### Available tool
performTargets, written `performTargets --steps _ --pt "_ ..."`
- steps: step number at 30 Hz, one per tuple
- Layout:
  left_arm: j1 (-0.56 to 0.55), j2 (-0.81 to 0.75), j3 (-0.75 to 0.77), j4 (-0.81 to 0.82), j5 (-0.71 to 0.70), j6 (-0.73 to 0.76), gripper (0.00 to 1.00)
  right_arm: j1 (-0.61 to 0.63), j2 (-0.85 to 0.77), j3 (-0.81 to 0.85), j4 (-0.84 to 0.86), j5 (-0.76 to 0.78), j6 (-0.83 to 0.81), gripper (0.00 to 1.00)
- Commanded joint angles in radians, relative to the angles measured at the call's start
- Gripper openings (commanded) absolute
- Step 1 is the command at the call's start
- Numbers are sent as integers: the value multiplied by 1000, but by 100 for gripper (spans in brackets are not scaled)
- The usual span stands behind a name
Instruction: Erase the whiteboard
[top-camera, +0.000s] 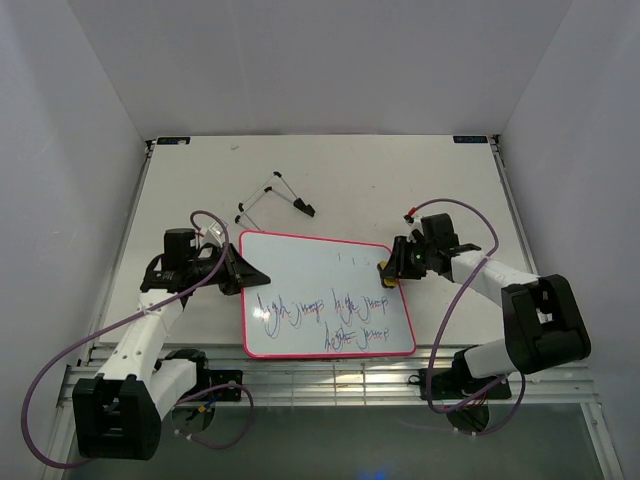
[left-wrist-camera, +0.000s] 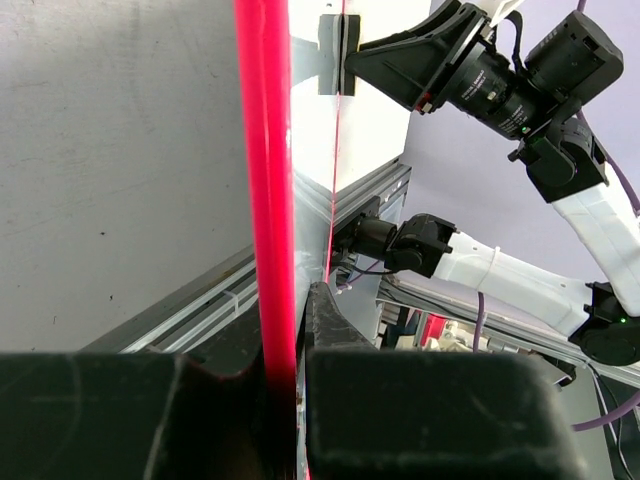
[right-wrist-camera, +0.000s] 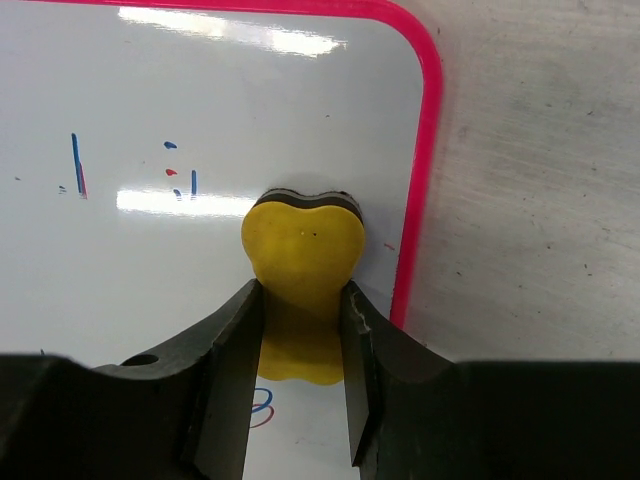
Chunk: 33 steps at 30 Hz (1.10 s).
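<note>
**Whiteboard.** The whiteboard (top-camera: 325, 295) is tilted, its left edge held up off the tabletop (top-camera: 400, 180), between the two arms and toward the near edge, turned slightly out of square. Blue-purple writing (top-camera: 320, 318) fills its near half in two lines. The far half is mostly clean, with a few small blue and red marks.

**Left fingers.** The left fingers (top-camera: 250, 275) are closed on the board's left edge. In the left wrist view the pink rim (left-wrist-camera: 265, 150) runs straight down into the narrow slot between the two fingers (left-wrist-camera: 420, 410), which press against it from both sides.

**Right fingers.** The right fingers (top-camera: 397, 262) are clamped on a yellow eraser (top-camera: 384, 268) at the board's right edge, in its far half. In the right wrist view both fingers (right-wrist-camera: 225, 350) grip the sides of the eraser (right-wrist-camera: 303, 245). Its dark pad faces the white surface just inside the rim, below a rounded corner. Whether the pad touches the surface cannot be determined.

**Other items.** A black wire stand (top-camera: 275, 197) lies on the tabletop beyond the board, apart from it.
</note>
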Motion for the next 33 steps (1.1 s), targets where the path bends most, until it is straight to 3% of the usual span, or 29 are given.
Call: performTargets --steps 1,6,10,14,20,29,33 --pt "11 -9 22 55 -277 97 0 17 78 -35 -131 -31 -59 32" --pt "11 27 6 98 -179 120 0 239 102 63 -97 -77 -20 32" --pt "11 41 8 101 -151 128 0 433 161 245 -74 -85 24 32" --pt "9 30 6 101 -155 126 0 468 248 377 -97 -73 21 32" --pt "9 27 8 96 -168 120 0 337 352 391 -153 -41 -34 32" --pt "11 25 8 95 -189 117 0 -8 291 138 -209 72 -137 32" --pt "11 39 8 101 -174 120 0 -6 280 134 -200 23 -137 32"
